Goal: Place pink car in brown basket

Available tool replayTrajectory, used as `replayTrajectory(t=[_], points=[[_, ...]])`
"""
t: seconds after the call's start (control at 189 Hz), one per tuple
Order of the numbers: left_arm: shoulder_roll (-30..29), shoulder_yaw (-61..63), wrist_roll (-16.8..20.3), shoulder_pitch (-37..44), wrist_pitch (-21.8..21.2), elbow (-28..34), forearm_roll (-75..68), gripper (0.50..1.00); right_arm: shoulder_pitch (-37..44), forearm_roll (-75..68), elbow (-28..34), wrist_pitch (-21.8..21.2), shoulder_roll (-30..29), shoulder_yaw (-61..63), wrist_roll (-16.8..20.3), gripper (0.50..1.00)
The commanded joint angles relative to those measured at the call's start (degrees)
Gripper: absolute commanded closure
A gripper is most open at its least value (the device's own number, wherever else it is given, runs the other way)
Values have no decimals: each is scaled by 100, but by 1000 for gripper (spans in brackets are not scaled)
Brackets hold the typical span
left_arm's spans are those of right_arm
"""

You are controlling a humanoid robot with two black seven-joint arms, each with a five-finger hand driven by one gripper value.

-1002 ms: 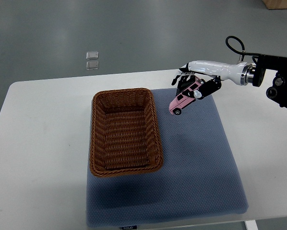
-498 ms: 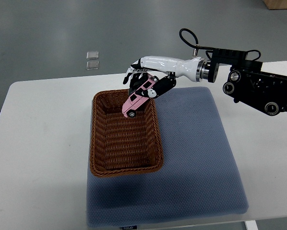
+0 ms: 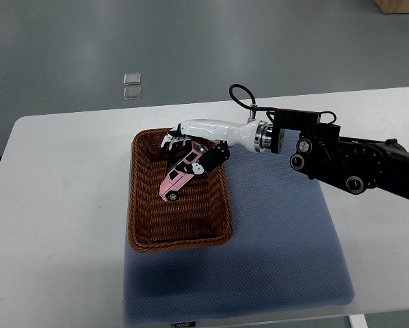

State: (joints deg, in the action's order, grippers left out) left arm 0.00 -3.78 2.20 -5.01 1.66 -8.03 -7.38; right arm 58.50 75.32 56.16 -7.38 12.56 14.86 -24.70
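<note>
Pink car (image 3: 178, 175) tilted, in right robot hand's (image 3: 191, 152) closed grasp over brown basket (image 3: 144, 222).

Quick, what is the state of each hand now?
Right hand: closed on the pink car, over the basket.
Left hand: not in view.

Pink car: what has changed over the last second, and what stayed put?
The right hand carried the pink car leftward from above the blue mat to over the inside of the brown basket, and the arm reached further in from the right. The hand stays closed on the car; no release yet. The basket, mat and table did not move.
</note>
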Motion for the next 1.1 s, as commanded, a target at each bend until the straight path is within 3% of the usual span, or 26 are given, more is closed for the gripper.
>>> replayTrajectory(t=[0.0,0.016,0.021,0.026,0.042,0.085,0.238,0.567,0.906,1.097], points=[[0,0,9,0,1,-5,-1,500,-76,0,0,96,-8,-1,0,1000],[0,0,9,0,1,-5,-1,500,-84,0,0,105,-8,-1,0,969],[0,0,9,0,1,-5,-1,500,-93,0,0,114,-17,-1,0,930],[0,0,9,0,1,-5,-1,500,-93,0,0,114,-17,-1,0,930],[0,0,0,0,1,-5,-1,500,-111,-9,0,140,-25,-1,-8,863],[0,0,0,0,1,4,-1,500,-120,-9,0,184,-52,-1,-8,763],[0,0,9,0,1,12,-1,500,-155,-35,0,193,-52,8,-17,597],[0,0,9,0,1,12,-1,500,-207,-193,-9,369,62,175,-17,595],[0,-18,9,0,1,21,-1,500,-823,-2153,-202,562,607,1485,71,597],[0,-18,0,0,1,21,-1,500,-1455,-3436,-281,817,739,2407,440,597]])
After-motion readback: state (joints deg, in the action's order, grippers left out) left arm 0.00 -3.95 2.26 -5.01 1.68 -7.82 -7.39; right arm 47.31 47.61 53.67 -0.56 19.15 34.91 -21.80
